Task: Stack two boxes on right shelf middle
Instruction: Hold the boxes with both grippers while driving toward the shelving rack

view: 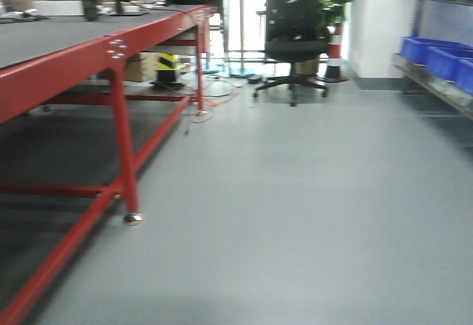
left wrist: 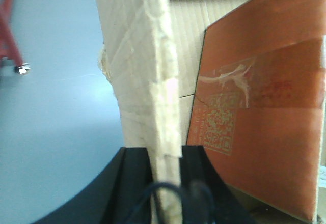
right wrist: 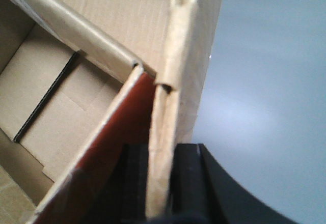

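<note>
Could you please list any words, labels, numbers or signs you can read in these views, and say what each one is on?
No text can be read in any view.
QR-style code on the orange panel beside the carton wall: a pattern only, no legible characters.
Above it, faint red print on the same panel: too blurred to read.
Front view: no lettering visible.

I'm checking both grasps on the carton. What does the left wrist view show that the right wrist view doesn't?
Left only: a QR-code label and a red table leg. Right only: inside the carton, a folded flap. Shared: the orange panel, grey floor, and the left gripper and right gripper each shut on a carton wall.
</note>
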You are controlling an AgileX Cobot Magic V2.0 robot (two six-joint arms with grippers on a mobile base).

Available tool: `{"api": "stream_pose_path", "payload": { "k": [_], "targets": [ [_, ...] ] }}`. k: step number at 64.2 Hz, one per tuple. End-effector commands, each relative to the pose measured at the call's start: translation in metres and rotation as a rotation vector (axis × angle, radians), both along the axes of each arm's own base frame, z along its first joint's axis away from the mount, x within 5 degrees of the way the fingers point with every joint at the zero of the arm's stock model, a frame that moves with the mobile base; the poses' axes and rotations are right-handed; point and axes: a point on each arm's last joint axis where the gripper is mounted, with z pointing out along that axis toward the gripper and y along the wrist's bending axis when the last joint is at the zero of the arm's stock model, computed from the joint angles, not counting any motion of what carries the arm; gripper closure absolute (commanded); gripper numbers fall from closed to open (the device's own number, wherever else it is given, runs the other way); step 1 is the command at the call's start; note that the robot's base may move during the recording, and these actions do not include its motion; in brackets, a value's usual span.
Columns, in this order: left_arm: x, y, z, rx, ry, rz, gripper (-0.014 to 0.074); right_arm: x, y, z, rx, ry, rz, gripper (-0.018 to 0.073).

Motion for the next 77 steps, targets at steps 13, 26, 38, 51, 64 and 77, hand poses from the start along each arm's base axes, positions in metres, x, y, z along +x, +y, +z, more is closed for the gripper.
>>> {"api": "stream_pose_path", "payload": {
  "k": [13,26,38,51,64,77],
  "targets": [
    [-0.0013,0.0025,0.0089,-0.017,-0.073,0.005,0.0708,-0.0029,-0.0022,0.0088,0.007,-0.064,-0.005,0.0713],
    [-0.0013,0.0025,0.0089,-0.017,-0.073,0.005,0.0708,-0.0029,-0.0022,0.0088,0.007,-0.064,-0.005,0.0713],
    [-0.0013,0.0025,0.0089,-0.017,-0.073,0.005,0.0708,-0.0029,-0.0022,0.0088,0.007,-0.064,-0.005,0.0713],
    [-0.0013,0.0025,0.0089,-0.017,-0.073,0.005,0.0708,-0.0029,-0.0022,0.0088,0.007,-0.064,-0.005,0.0713],
    [-0.0013,0.0025,0.0089,-0.017,-0.073,0.005,0.0708,-0.0029,-0.0022,0.0088,0.007,-0.064,-0.005,0.0713],
    [-0.0013,0.0025,0.0089,-0.017,-0.073,0.005,0.0708,-0.0029,-0.0022,0.0088,0.007,-0.064,-0.005,0.0713]
  ]
}}
